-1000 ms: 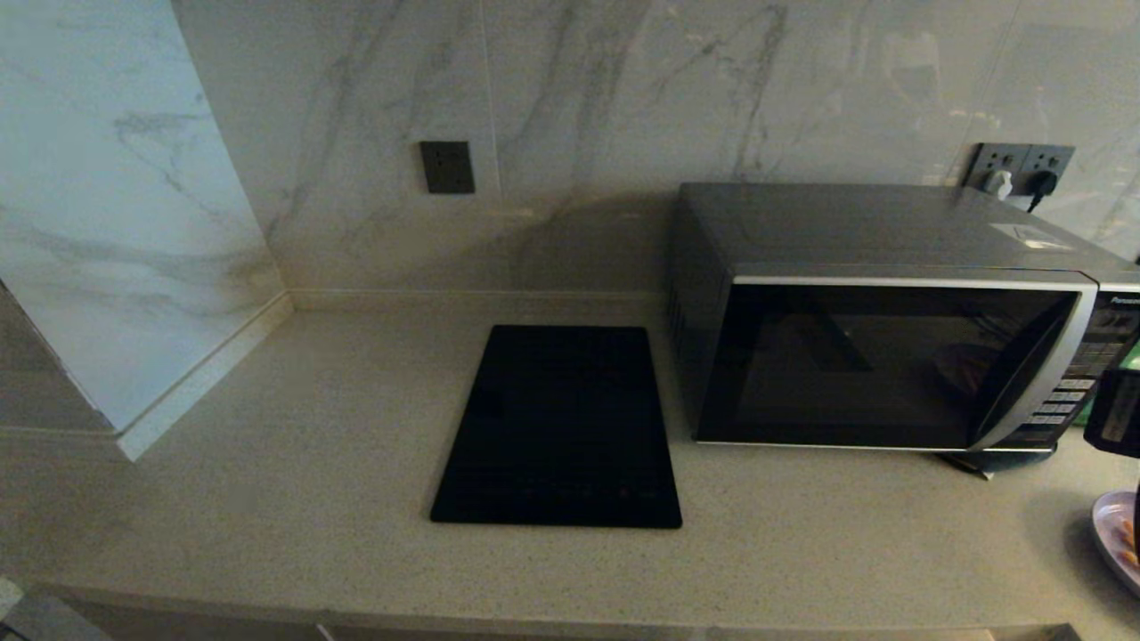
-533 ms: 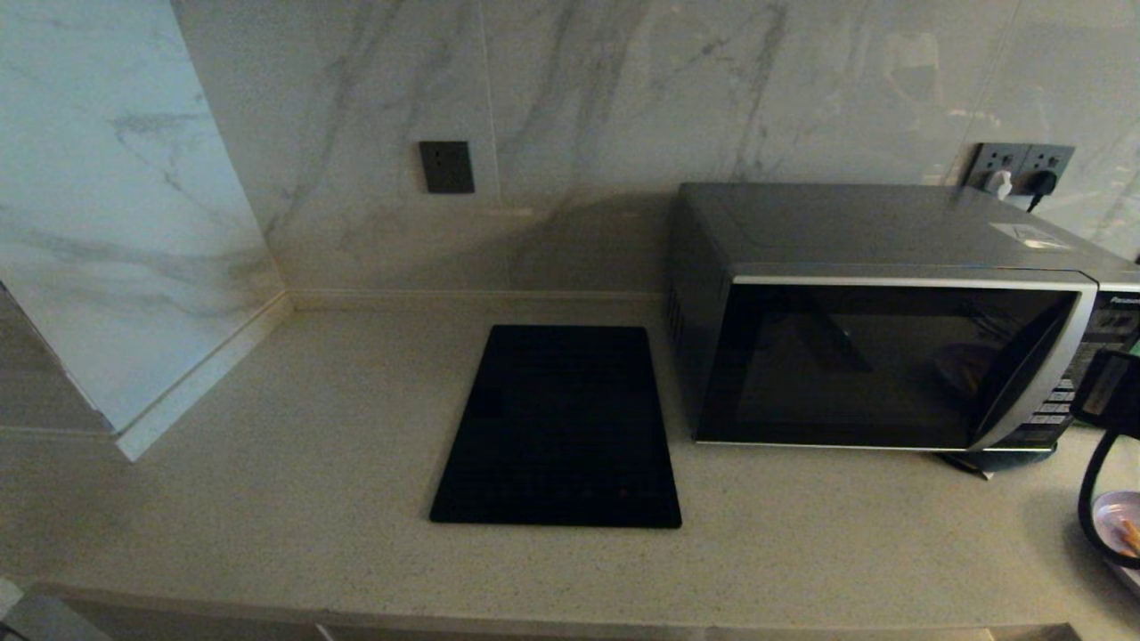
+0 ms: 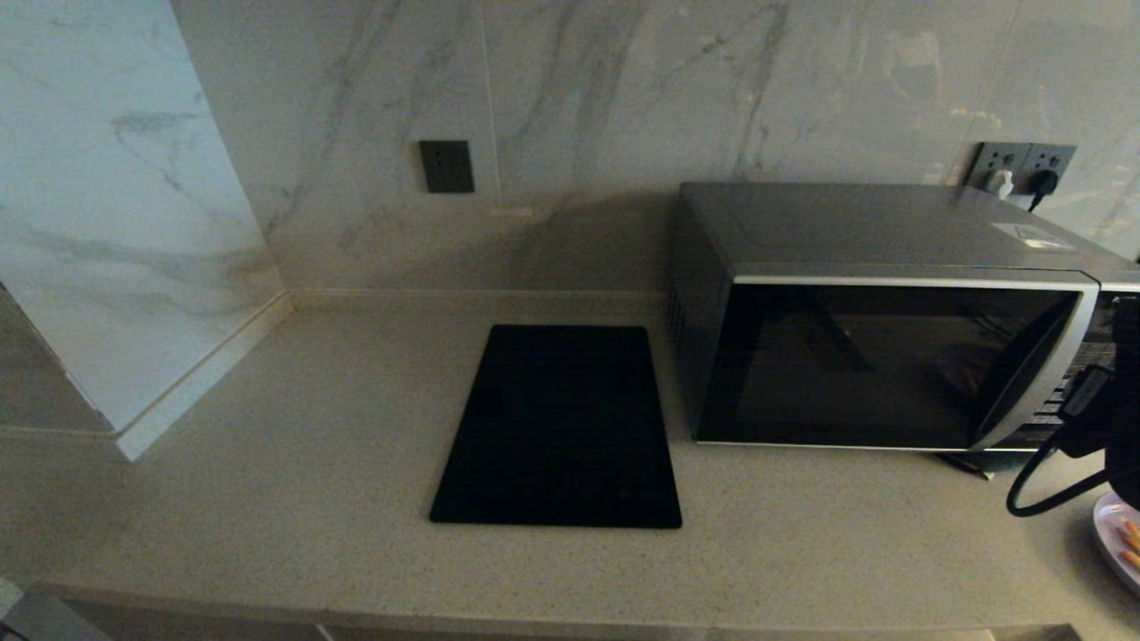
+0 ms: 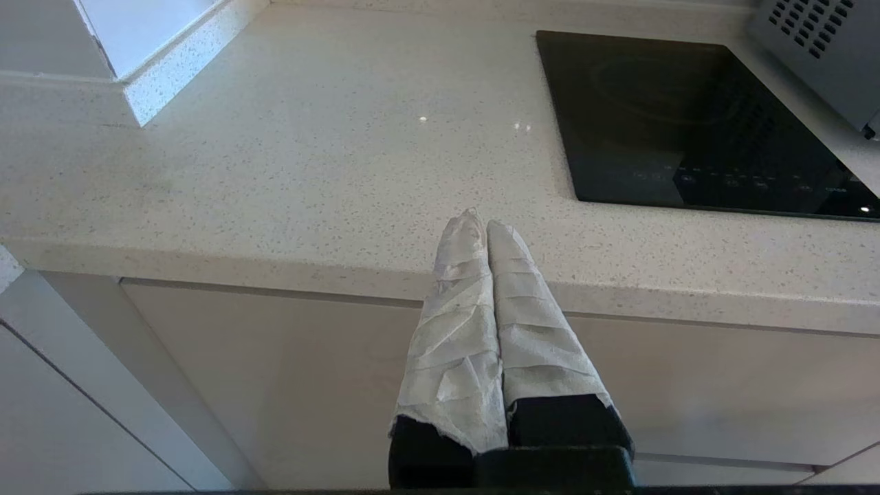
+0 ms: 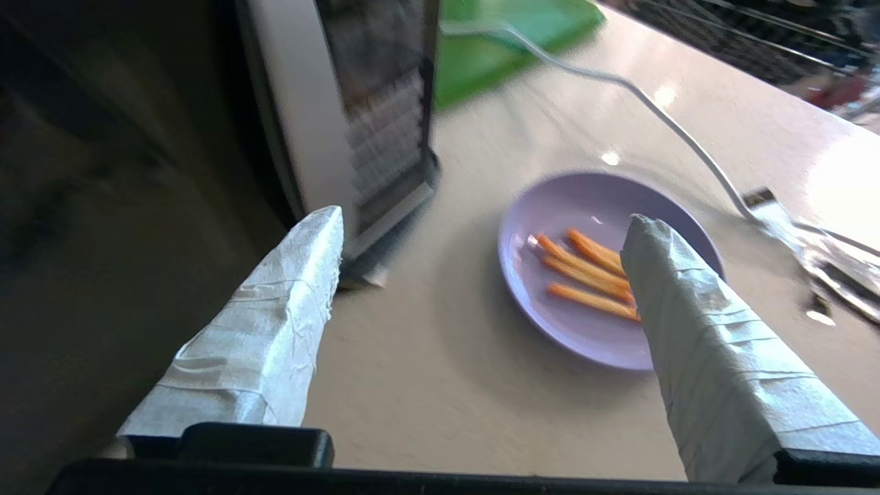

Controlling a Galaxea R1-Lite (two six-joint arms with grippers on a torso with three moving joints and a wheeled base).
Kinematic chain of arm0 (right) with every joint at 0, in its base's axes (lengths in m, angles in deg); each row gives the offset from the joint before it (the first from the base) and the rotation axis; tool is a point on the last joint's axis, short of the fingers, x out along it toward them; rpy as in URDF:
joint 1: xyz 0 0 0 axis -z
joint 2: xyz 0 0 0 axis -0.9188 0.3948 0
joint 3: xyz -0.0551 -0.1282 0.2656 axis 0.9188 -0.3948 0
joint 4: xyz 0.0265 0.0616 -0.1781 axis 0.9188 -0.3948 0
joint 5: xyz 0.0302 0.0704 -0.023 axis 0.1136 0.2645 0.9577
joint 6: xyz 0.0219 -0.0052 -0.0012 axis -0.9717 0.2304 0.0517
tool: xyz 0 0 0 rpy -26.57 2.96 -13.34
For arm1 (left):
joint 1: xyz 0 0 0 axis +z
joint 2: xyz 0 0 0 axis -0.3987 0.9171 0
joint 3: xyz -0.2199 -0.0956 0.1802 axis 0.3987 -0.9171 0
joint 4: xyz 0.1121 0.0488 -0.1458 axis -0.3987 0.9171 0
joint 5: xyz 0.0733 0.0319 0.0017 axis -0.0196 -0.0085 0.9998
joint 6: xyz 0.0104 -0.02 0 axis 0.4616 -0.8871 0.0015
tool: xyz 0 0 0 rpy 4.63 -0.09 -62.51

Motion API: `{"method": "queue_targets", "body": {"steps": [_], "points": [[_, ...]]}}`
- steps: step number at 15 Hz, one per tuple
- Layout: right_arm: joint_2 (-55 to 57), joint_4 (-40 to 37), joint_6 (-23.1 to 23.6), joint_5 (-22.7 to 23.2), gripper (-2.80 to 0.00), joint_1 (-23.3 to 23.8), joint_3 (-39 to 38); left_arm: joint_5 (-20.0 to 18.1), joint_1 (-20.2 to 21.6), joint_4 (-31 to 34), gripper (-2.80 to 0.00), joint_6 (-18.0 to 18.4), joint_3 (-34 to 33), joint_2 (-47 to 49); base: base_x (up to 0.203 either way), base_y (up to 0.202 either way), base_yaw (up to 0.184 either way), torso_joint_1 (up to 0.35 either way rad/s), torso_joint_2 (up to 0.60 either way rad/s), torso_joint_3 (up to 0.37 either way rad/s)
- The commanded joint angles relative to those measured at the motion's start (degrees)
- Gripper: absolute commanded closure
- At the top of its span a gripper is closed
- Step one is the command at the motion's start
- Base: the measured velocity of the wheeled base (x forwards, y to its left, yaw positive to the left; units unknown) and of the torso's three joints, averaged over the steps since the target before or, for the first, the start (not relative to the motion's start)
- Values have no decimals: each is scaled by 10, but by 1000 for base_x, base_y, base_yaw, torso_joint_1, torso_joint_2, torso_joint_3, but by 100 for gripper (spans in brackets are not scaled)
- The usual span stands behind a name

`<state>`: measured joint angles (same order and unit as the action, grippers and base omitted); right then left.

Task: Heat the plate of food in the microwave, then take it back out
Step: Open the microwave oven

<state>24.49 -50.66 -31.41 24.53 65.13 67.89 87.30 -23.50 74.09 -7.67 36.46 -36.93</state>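
Lowering near the plate of food [image 5: 591,275], the right gripper [image 5: 481,227] spread wide and empty; the plate lay on the desk [image 5: 426,357] just beyond its fingertips, the shut microwave [image 3: 882,356] beside it, awaiting opening. The left gripper [image 4: 480,223] hung parked, closed.

Dim, warm light flattens the head view, with the microwave [image 3: 877,312] casting a soft shadow on the wall, while both wrist views are far brighter, glare spots dotting the counter [image 5: 426,357] beyond the plate of food [image 5: 584,275] and motion blur smearing the button panel.
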Motion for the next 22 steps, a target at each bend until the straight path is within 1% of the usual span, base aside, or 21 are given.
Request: {"method": "queue_targets", "body": {"steps": [1,4,7,8,15,17,18,20,22], "points": [[28,9,9,-1,-280,10,-26,0,0,0,0,0,0,0,0,0,0,0,0,0],[12,7,40,18,-280,12,-28,0,0,0,0,0,0,1,0,0,0,0,0,0],[7,7,86,14,-280,12,-25,0,0,0,0,0,0,1,0,0,0,0,0,0],[5,8,92,14,-280,9,-25,0,0,0,0,0,0,1,0,0,0,0,0,0],[12,11,89,16,-280,7,-38,0,0,0,0,0,0,0,0,0,0,0,0,0],[33,12,90,12,-280,7,-34,0,0,0,0,0,0,1,0,0,0,0,0,0],[47,20,90,6,-280,7,-33,0,0,0,0,0,0,1,0,0,0,0,0,0],[82,72,91,-8,-280,8,-33,0,0,0,0,0,0,1,0,0,0,0,0,0],[104,90,90,-13,-280,9,-33,0,0,0,0,0,0,0,0,0,0,0,0,0]]}}
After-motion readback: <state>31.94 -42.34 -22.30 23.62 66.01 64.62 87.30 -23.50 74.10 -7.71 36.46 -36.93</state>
